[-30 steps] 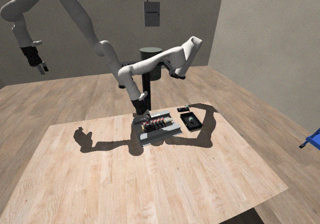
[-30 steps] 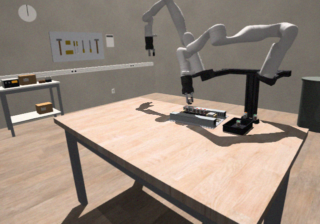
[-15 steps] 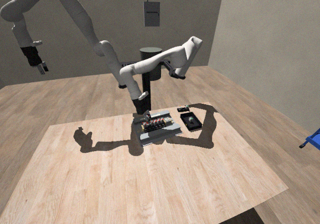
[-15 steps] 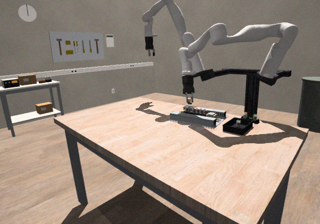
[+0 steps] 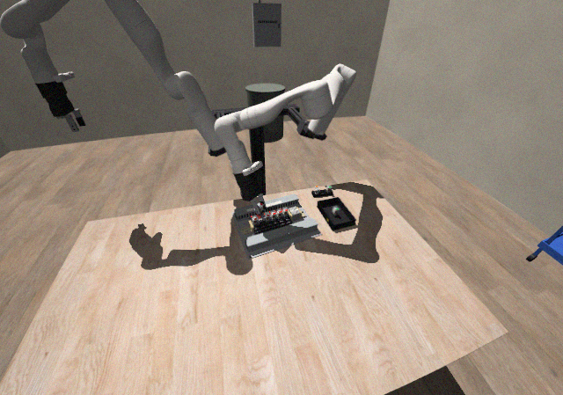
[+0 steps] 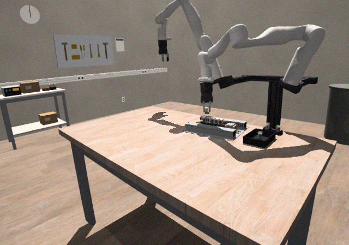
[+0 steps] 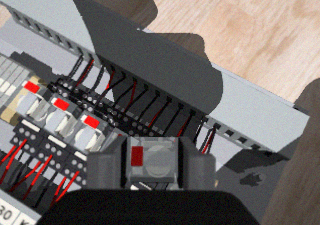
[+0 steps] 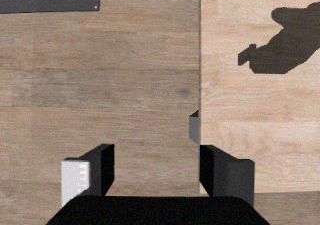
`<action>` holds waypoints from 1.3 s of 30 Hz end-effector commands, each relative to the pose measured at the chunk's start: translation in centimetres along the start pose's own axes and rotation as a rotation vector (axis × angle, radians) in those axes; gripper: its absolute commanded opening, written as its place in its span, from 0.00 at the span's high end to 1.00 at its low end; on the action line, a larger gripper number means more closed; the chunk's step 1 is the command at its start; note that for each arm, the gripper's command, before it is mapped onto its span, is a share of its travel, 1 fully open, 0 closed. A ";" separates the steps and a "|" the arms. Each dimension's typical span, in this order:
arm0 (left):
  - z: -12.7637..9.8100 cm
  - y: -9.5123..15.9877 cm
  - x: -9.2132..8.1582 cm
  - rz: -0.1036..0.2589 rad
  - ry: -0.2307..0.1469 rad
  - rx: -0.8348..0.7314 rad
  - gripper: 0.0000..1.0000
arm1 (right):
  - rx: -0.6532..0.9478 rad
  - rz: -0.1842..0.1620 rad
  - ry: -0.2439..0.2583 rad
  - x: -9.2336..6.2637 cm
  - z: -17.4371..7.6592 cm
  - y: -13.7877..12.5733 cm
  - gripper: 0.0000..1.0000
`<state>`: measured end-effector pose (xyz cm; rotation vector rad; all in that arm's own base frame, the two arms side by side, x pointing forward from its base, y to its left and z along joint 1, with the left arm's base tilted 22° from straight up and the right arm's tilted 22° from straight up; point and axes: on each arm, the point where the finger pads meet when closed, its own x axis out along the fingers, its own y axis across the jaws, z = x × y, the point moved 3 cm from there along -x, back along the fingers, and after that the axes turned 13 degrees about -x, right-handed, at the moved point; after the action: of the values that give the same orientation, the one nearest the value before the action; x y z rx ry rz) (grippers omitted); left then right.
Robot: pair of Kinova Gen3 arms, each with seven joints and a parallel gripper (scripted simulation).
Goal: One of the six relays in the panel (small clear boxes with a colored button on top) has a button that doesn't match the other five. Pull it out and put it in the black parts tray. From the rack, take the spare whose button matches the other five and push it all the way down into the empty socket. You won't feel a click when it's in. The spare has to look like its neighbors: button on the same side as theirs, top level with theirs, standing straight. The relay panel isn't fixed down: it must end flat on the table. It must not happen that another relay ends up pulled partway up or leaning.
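The black parts tray (image 5: 322, 214) (image 6: 254, 144) holds a green-buttoned relay (image 5: 336, 210) (image 6: 259, 134).

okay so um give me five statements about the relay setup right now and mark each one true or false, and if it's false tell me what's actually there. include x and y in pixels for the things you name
1. The left tool (image 5: 259, 201) (image 6: 206, 110) (image 7: 152, 153) holds a red-buttoned relay (image 6: 206, 109) (image 7: 152, 161). True.
2. The black parts tray (image 5: 322, 215) (image 6: 251, 141) has nothing in it. False: a relay with a green button (image 5: 336, 210) (image 6: 259, 134) is in it.
3. The right tool (image 5: 76, 120) (image 6: 164, 58) (image 8: 157, 162) is open, with nothing between its fingers. True.
4. The held relay is fully seated in the panel (image 5: 284, 241) (image 6: 210, 131) (image 7: 255, 97). False: it hangs above the panel.
5. The clock (image 6: 29, 14) hangs on the wall. True.
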<state>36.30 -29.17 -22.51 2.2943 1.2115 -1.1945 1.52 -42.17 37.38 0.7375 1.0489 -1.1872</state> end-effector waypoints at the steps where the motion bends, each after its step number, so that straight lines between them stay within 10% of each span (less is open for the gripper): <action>1: -0.1 0.0 -0.1 0.025 -0.006 0.061 1.00 | 0.000 0.000 -0.001 0.0 0.0 0.0 0.00; 39: -0.3 -0.4 0.0 0.177 -0.040 0.491 1.00 | 0.000 0.000 -0.001 0.0 0.0 0.0 0.00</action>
<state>36.08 -28.76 -22.35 2.6115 0.7738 -1.5741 1.52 -42.17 37.38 0.7375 1.0489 -1.1872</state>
